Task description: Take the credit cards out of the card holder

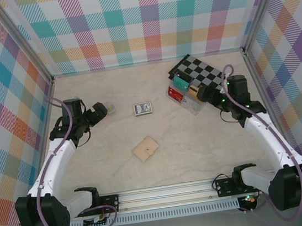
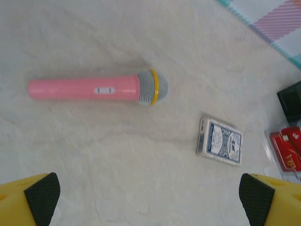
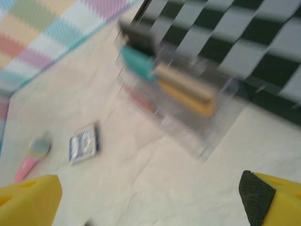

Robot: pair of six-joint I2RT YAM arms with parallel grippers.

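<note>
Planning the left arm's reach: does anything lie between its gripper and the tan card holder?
Nothing visible does: bare table lies between the left gripper and the card holder. The playing-card pack lies aside.

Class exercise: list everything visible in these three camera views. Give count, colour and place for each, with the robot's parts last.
card holder: one, tan, lying shut mid-table, nearer the arm bases
playing-card pack: one, dark blue and white, beyond the card holder
toy microphone: one, pink with grey head and yellow band, left of the pack
clear rack: one, transparent, holding teal, red and yellow cards, far right
checkerboard: one, black and white, behind the rack
table: one, beige marbled
walls: three, pastel plaid, around the table
left gripper: one, yellow with black pads, open, near the microphone
right gripper: one, yellow with black pads, open, by the rack
</note>
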